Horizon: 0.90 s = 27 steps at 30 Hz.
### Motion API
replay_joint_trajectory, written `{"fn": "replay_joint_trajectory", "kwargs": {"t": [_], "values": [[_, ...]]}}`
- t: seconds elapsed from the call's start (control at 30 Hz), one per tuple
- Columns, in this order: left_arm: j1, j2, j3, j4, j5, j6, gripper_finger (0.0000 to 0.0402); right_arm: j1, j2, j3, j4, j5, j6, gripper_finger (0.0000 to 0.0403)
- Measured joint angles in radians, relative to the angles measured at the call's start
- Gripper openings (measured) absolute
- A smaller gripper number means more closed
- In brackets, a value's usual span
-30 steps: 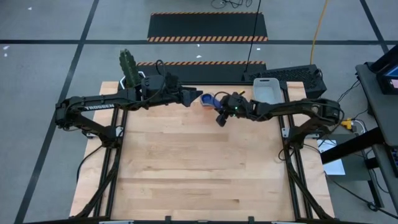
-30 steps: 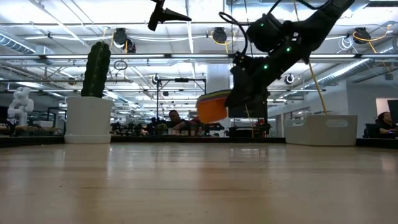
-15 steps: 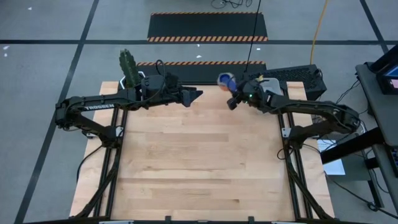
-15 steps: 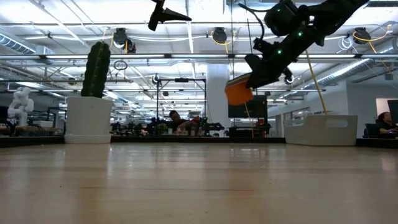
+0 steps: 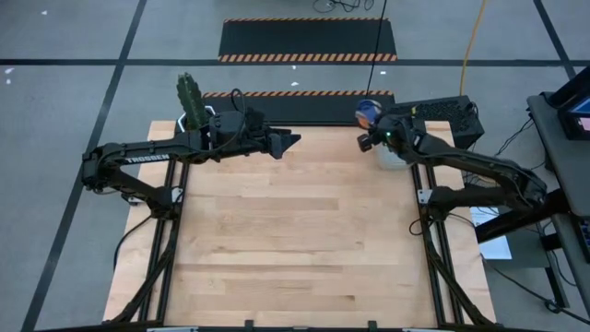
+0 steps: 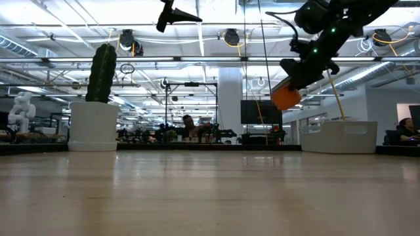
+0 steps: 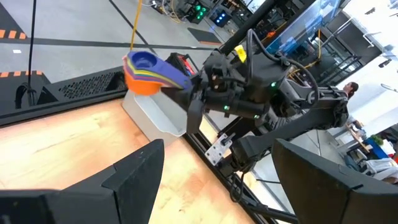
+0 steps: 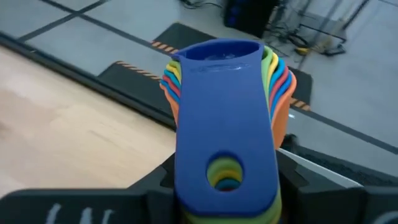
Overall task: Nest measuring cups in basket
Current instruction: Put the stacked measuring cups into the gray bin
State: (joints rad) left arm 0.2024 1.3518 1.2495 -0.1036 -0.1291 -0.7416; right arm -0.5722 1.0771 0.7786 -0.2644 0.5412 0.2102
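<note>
We are looking at the wooden bench (image 5: 286, 240), with the cactus pot (image 6: 94, 124) at its far left corner and the pale basket (image 6: 339, 136) at its far right corner, partly hidden under the right arm in the high view.

The left gripper (image 5: 288, 141) is waiting high near the far edge, left of centre, jaws spread wide and holding nothing.

The right gripper (image 5: 365, 140) is clamped on the handles of the stacked measuring cups (image 5: 368, 112): dark blue on top, orange bowl (image 6: 285, 98) lowest, the other colours fanned between.

Change noted: a second ago we were seeing this stack above the middle of the far edge, close to the left gripper; it is now travelling rightward and is hanging in the air just beside the basket, on its inner side.

We are judging that nesting is finished and the carry is nearly done; lowering the stack into the basket and releasing are left.
</note>
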Motion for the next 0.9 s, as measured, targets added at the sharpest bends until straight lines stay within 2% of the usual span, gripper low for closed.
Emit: {"fn": "replay_joint_trajectory", "kwargs": {"t": [0.13,0.43,0.5,0.67,0.9], "values": [[0.0,0.0,0.0,0.0,0.0,0.003,0.0298,-0.031,-0.056,-0.017,-0.023,0.015,0.029,0.0118],[0.0,0.0,0.0,-0.001,0.001,0.003,0.0298,-0.05,-0.247,-0.186,-0.035,0.02,0.149,0.0115],[0.0,0.0,0.0,-0.001,0.001,0.003,0.0298,-0.05,-0.271,-0.202,-0.074,0.054,0.166,0.0111],[0.003,0.0,0.0,-0.001,0.001,0.003,0.0298,-0.051,-0.287,-0.207,-0.164,0.14,0.197,0.0091],[0.013,0.0,0.0,-0.001,0.007,0.003,0.0298,-0.091,-0.243,-0.281,-0.121,0.136,0.268,0.0078]]}}
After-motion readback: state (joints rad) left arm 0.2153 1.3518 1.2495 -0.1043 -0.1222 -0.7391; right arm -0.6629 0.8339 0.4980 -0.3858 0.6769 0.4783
